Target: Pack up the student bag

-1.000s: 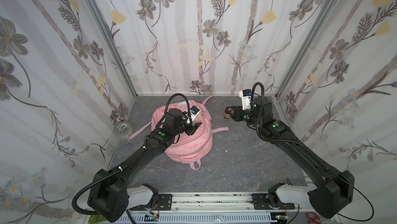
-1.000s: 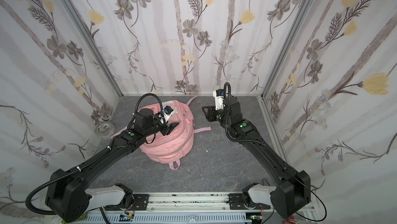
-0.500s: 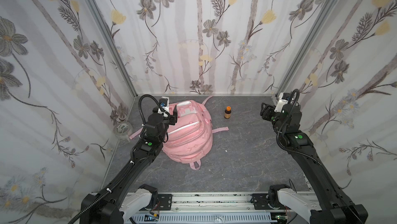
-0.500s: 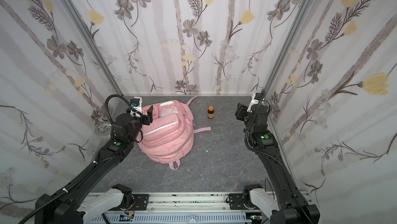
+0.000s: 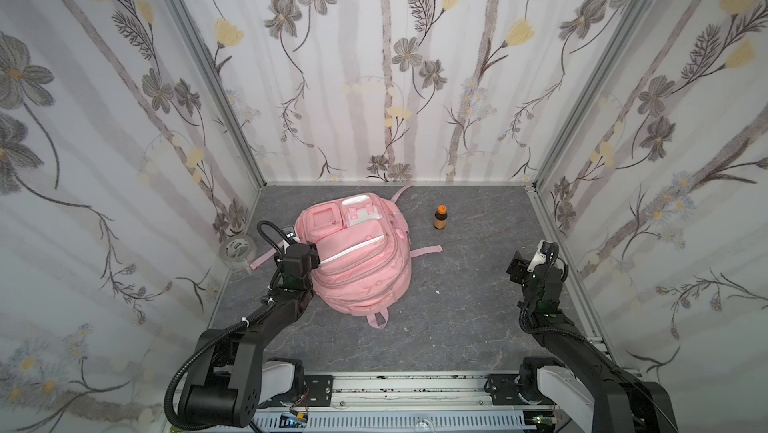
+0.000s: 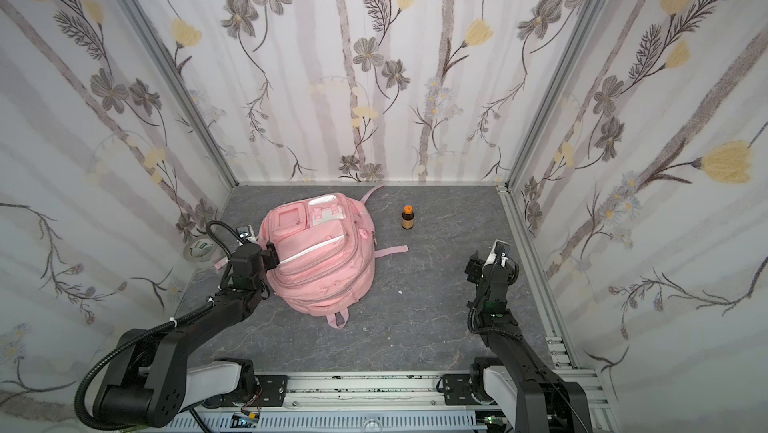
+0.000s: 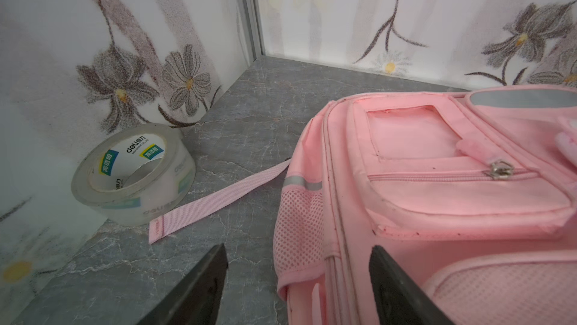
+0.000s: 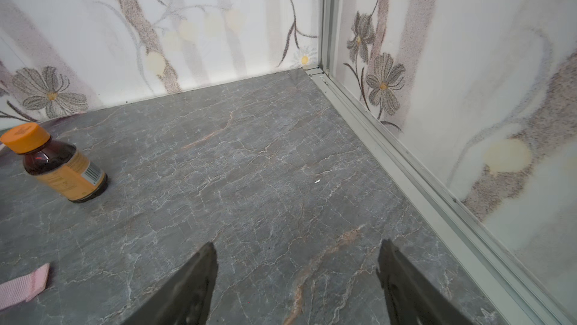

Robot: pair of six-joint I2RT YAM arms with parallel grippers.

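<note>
Student bag (image 5: 357, 268): matt pink cloth w/ mesh side, pale shiny strips; tape roll (image 7: 131, 173): glossy clear plastic. Bottle (image 8: 65, 170): glossy dark body; table (image 5: 457, 306): smooth grey marbled.

light: bright, even | shadows: faint under student bag (image 5: 358, 271) | edges: wide-angle stretch

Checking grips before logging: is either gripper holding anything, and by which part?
Nothing is held: the left gripper and the right gripper both stand open and empty.

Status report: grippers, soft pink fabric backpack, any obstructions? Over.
Both open: left gripper at backpack's side, right gripper empty over grey table. Backpack lies front up. Orange-capped brown bottle and clear tape roll outside it, nothing blocking.
</note>
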